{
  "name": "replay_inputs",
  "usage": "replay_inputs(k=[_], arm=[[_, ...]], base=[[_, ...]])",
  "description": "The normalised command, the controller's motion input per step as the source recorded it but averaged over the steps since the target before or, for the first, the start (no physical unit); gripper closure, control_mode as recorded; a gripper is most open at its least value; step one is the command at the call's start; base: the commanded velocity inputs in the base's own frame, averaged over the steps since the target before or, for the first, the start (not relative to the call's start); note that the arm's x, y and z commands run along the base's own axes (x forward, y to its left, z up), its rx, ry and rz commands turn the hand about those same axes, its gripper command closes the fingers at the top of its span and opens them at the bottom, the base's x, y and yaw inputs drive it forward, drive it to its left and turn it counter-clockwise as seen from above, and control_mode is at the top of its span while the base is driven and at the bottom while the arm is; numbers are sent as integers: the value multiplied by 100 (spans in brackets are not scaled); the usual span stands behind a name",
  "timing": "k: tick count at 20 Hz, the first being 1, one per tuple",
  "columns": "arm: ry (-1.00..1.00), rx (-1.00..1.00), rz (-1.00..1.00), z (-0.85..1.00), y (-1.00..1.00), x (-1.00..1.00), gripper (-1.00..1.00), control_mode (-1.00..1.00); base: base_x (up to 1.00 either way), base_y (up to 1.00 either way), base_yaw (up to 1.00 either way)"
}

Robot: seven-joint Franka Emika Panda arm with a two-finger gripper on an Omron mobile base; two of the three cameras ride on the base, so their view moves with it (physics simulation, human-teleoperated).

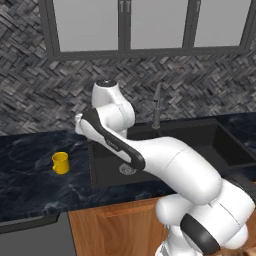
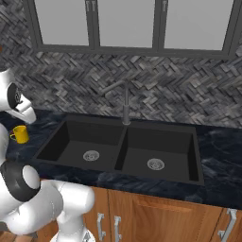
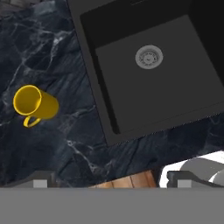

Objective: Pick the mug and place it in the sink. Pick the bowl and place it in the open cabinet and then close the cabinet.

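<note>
The small yellow mug [image 1: 60,163] stands upright on the dark marble counter, left of the black double-basin sink [image 1: 200,142]. It also appears at the far left as the mug [image 2: 20,134], beside the sink [image 2: 101,137]. From high above, my gripper [image 3: 111,180] looks down on the counter's front edge, open, with nothing between its widely spaced fingertips [image 3: 40,179]. The mug [image 3: 35,105] lies up and to the left of them, its handle toward the bottom. The sink's left basin [image 3: 175,96] and its drain are to the right. Bowl and cabinet are out of view.
A grey faucet [image 2: 125,106] rises behind the sink's divider. Grey-framed glass wall units [image 1: 150,25] hang above a herringbone backsplash. Wooden base cabinets [image 2: 156,217] run under the counter. My own white arm [image 1: 150,155] crosses over the left basin.
</note>
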Motion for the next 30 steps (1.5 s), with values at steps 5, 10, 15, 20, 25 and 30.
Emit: replay_inputs(k=[5,10,15,20,25,30], arm=[[4,-1,-4,-16,90,35,-100,-100],[11,0,-2,-34,59,28,-100,-100],[2,1,-1,-14,52,19,-100,-100],[8,-1,-2,-33,42,21,-100,-100],[9,-2,-1,-41,23,26,-100,-100],[0,-8,0,-26,10,22,-100,-100]], base=[[0,0,0],[0,0,0],[0,0,0],[0,0,0],[0,0,0],[0,0,0]])
